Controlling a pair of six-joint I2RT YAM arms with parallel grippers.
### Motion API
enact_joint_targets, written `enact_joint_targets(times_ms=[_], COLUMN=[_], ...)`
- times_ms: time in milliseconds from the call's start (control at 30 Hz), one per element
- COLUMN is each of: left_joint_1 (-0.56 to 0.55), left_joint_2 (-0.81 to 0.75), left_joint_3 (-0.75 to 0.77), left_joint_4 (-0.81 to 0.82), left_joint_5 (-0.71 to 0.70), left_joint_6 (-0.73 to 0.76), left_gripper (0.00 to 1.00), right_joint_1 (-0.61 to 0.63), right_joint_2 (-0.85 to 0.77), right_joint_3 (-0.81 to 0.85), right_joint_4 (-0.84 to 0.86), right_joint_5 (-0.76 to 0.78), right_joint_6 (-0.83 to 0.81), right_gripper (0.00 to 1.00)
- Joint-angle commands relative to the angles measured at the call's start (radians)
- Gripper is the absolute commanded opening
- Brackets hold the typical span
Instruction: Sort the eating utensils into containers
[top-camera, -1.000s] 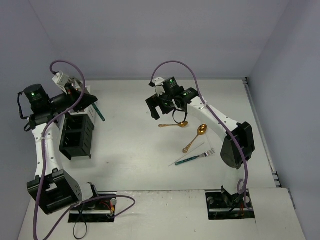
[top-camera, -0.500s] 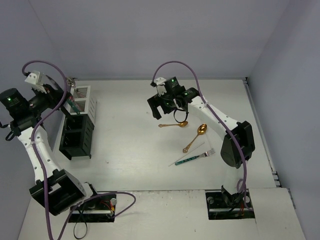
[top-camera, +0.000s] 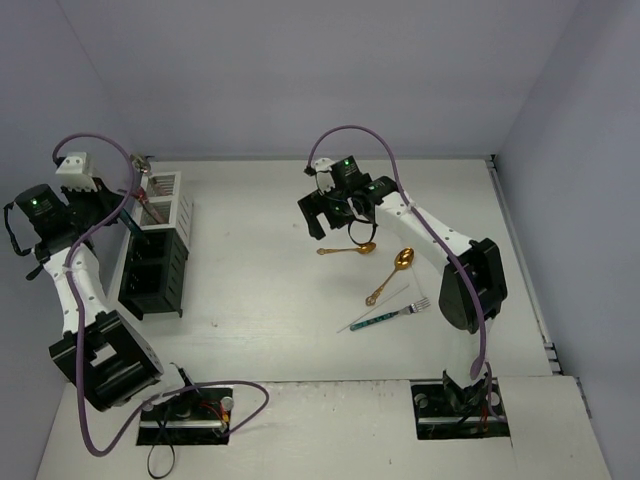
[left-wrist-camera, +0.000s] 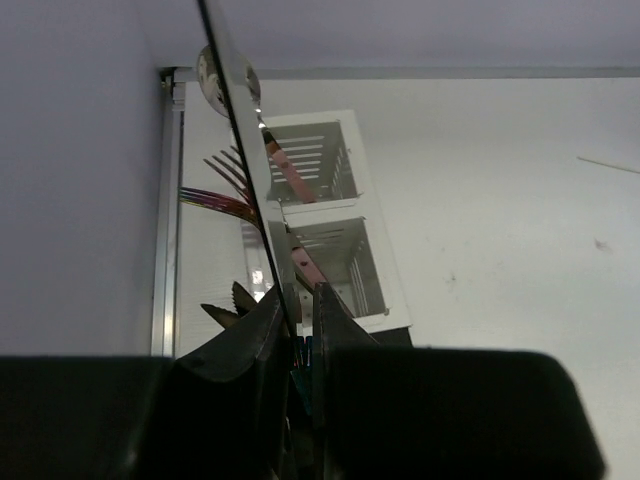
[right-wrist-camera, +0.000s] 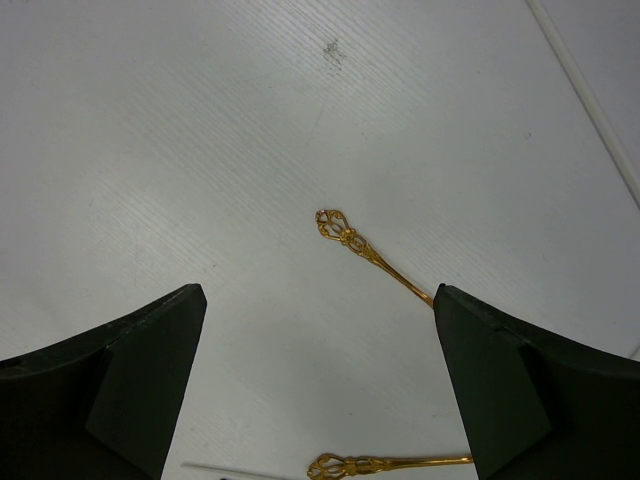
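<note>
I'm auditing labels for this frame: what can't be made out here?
- Left wrist: the held utensil runs off the top edge at its tip; its handle is mostly buried in the left end effector.
- Right wrist: the gold spoons lose their bowls behind a finger of the right end effector.
- Top view: the black containers are too dark inside.

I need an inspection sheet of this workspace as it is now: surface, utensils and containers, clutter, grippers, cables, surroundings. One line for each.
Surface: white table, one small dark smudge.
Job's things: far gold spoon, near gold spoon and teal-handled fork lie loose; white caddy and black caddy stand at the left.
Clutter: nothing seen.
Grippers: left gripper shut on a slim silver utensil near the white caddy; right gripper open above the spoons.
Cables: purple cables loop clear of the utensils.
Surroundings: plain grey walls.
</note>
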Motion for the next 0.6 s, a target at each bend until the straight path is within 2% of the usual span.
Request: enact_joint_targets(times_ms=[0,133,200,367,467,567], left_joint_1=[-0.001,-0.004,-0.003,-0.001,-0.001,-0.002], left_joint_2=[0.009,0.01,0.006,-0.06,-0.1,-0.116], left_joint_3=[-0.012,-0.068,-0.088,-0.146,-0.108,-0.002], left_joint_4=[0.186,0.231,0.241,0.241,0.158,0.012], left_joint_5=[-0.023,-0.011,-0.002,0.01,0.006,-0.024], left_joint_6=[-0.006,-0.045,-0.054,-0.058,-0.027,0.005], left_gripper=[0.02,0.04,0.08,0.43,0.52,0.54], right_joint_1=[-0.006,-0.007,-0.006,-0.006,-0.007,-0.009], right_joint_2=[-0.017,-0.022,-0.022,-0.059,-0.087,-0.121], right_joint_3=[0.003,-0.002,-0.003,-0.032,-0.049,-0.083], right_joint_4=[0.042,0.041,0.041,0.039,0.039,0.039], right_joint_5=[-0.007,-0.002,-0.002,0.004,0.013,0.043], right_joint_6=[-0.01,-0.01,-0.01,-0.03,-0.047,-0.065], right_gripper=[0.95,0.95,0.95,0.95,0.95,0.95])
